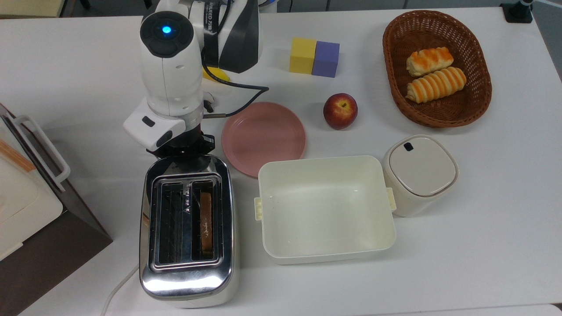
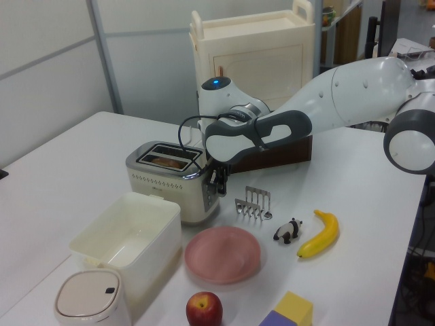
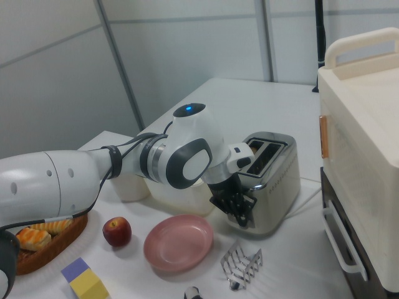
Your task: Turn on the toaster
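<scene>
Hanging at the end face of the toaster point(image 1: 186, 228), the gripper point(image 2: 216, 183) sits right against it; whether its fingers are parted I cannot tell. The chrome body looks rigid, slick and heavy, so press the end lever.

In the top view the arm's wrist hides the pincer point(image 1: 183, 154) and the toaster's point(image 1: 186, 228) end face below it. The banana point(image 1: 214, 73) is mostly hidden behind the arm, and the boxy appliance point(image 1: 26, 193) is cut by the top view's left edge. The yellow block point(image 2: 293, 309) is cut off at the left view's bottom edge.
</scene>
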Motion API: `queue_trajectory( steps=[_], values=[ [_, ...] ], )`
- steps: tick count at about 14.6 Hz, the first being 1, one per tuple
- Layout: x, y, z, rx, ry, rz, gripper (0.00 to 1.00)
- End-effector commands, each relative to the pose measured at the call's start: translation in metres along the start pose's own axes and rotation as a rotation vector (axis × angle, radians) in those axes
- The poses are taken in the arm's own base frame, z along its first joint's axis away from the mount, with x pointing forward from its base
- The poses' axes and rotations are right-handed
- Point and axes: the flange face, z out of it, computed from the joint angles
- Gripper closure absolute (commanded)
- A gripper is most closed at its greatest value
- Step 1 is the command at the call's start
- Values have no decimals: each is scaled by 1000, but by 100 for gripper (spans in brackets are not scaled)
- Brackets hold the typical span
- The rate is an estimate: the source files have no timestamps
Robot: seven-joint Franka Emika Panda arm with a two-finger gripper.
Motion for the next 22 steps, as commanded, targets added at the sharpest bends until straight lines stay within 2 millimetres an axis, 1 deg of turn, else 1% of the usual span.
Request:
queue_trajectory(
  steps=[1,3,4,5,6,7,8,10,11,15,16,17,18,20,21,22],
  values=[
    [-8,5,24,-21,-13,-24,100],
    [-8,5,22,-21,-11,-24,100],
    [-8,6,18,-20,-8,-20,100],
    [-8,8,1,-22,8,-13,100],
    [-8,10,-8,-23,19,-4,100],
    [-10,13,-32,-26,33,2,100],
    [-16,18,-53,-23,15,6,100],
    [-25,21,-86,-21,7,11,100],
    [-30,23,-106,-21,8,16,100],
    [-38,20,-138,-18,11,27,100],
    [-43,20,-155,-18,19,30,100],
    [-48,21,-167,-16,14,33,100],
    [-54,20,-179,-12,6,35,100],
    [-70,21,-211,11,-30,46,100],
    [-73,20,-220,22,-49,49,100],
    [-77,19,-234,42,-49,55,100]
  ],
)
